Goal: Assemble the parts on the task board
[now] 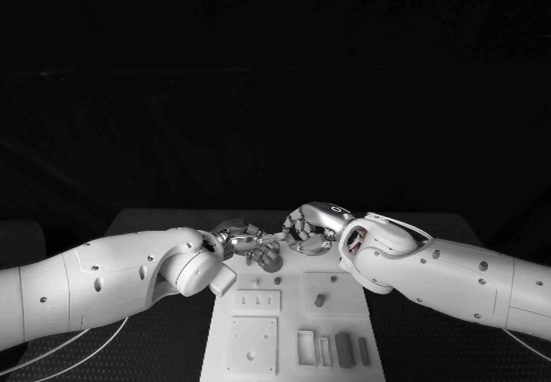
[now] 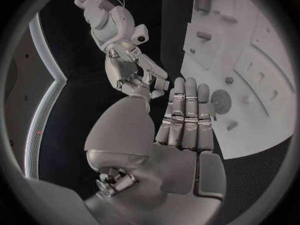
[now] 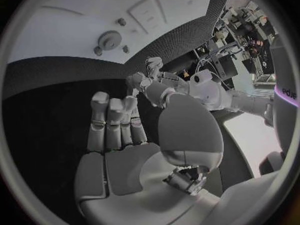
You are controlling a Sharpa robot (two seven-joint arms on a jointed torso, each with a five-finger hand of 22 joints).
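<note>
The white task board lies in the middle of the table. Its near end carries several grey bars, and a small peg stands near its middle. A gear lies flat on the board just beyond my left hand's fingertips. My left hand and right hand hover close together over the board's far end. The left hand has its fingers stretched out side by side and holds nothing. The right hand has its fingers curled and holds nothing. From the right wrist I see the gear on the board.
The black table surrounds the board on all sides. Both white forearms lie low across the board's left and right edges. Shallow square recesses and a square plate sit on the board's left half.
</note>
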